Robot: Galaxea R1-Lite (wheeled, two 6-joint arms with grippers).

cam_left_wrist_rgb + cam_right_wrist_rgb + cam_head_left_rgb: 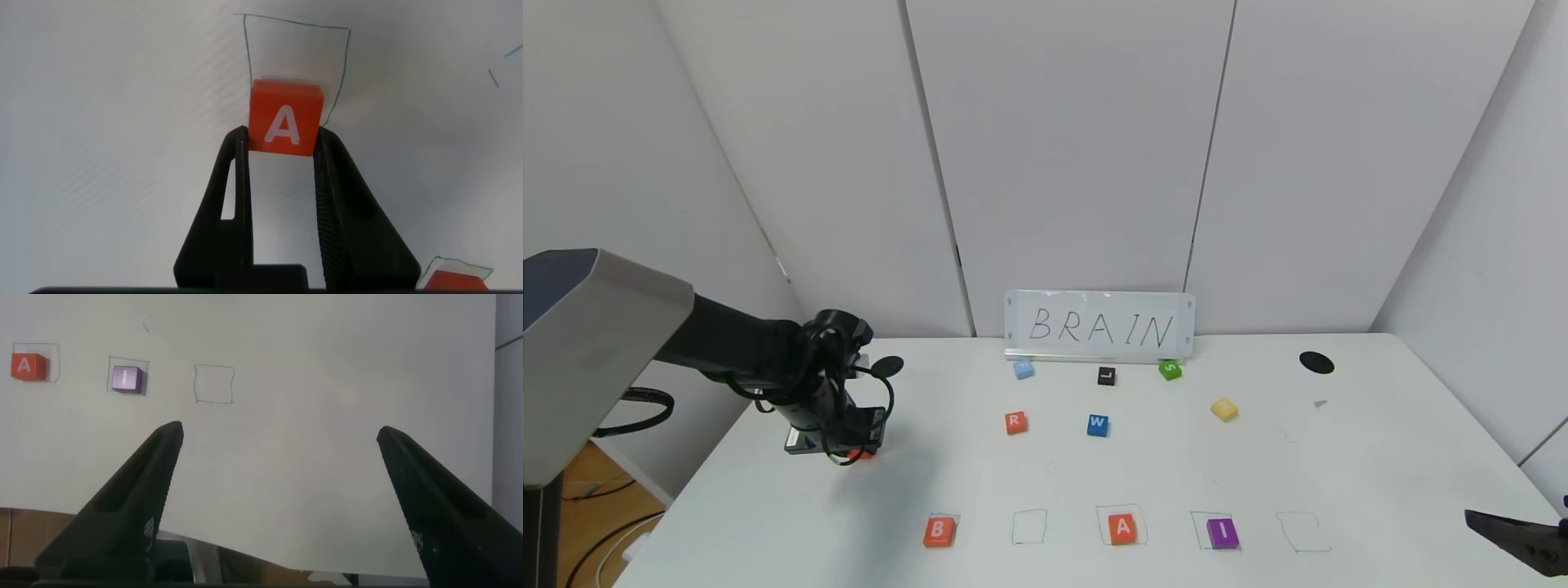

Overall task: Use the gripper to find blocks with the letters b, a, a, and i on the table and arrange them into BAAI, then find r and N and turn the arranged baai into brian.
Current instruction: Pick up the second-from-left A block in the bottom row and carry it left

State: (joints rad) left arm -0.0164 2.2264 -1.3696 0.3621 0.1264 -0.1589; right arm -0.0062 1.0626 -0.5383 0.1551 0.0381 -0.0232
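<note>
My left gripper hovers over the left part of the white table, shut on an orange A block that sits between its fingertips. An empty pen-drawn square shows on the table beyond the held block. Along the front row lie the orange B, an empty square, another orange A and the purple I. The orange R and the yellow N lie farther back. My right gripper is parked open at the front right edge.
A BRAIN sign stands at the back, with light blue, black L and green S blocks before it. A blue W lies mid-table. Another empty square is right of the I. Black holes mark the back corners.
</note>
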